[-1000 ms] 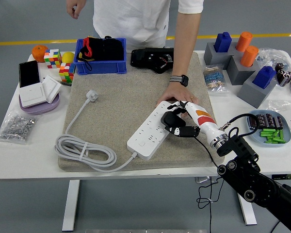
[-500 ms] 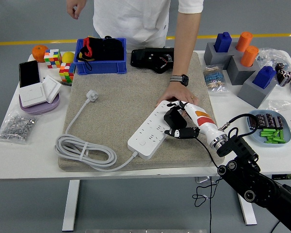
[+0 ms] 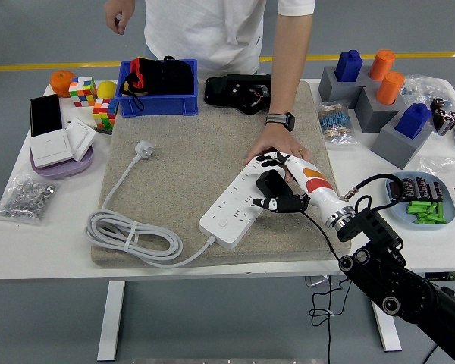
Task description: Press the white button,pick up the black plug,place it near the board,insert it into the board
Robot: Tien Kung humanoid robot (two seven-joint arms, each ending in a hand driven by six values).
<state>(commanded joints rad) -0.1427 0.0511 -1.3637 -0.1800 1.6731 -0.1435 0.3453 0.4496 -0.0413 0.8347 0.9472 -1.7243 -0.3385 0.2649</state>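
Observation:
A white power strip (image 3: 231, 206) lies slantwise on the beige mat (image 3: 189, 144), with its white button (image 3: 222, 223) near its lower left end. My right hand (image 3: 277, 186) reaches in from the lower right and is open around the black plug (image 3: 269, 184), letting go of it on the strip's upper right end. The plug's black cable hangs down past the table's front edge. A person's hand (image 3: 275, 144) rests on the strip's far end, just behind my hand. My left hand is not in view.
The strip's white cord (image 3: 129, 231) is coiled on the mat's left, ending in a white plug (image 3: 142, 147). A blue bin (image 3: 158, 87) and a black device (image 3: 239, 91) stand at the back. Blocks (image 3: 379, 98) and a tray of small parts (image 3: 425, 201) are at the right.
My right hand has shifted slightly up and left without the black plug, which stays on the strip. The person's hand stays on the strip's far end.

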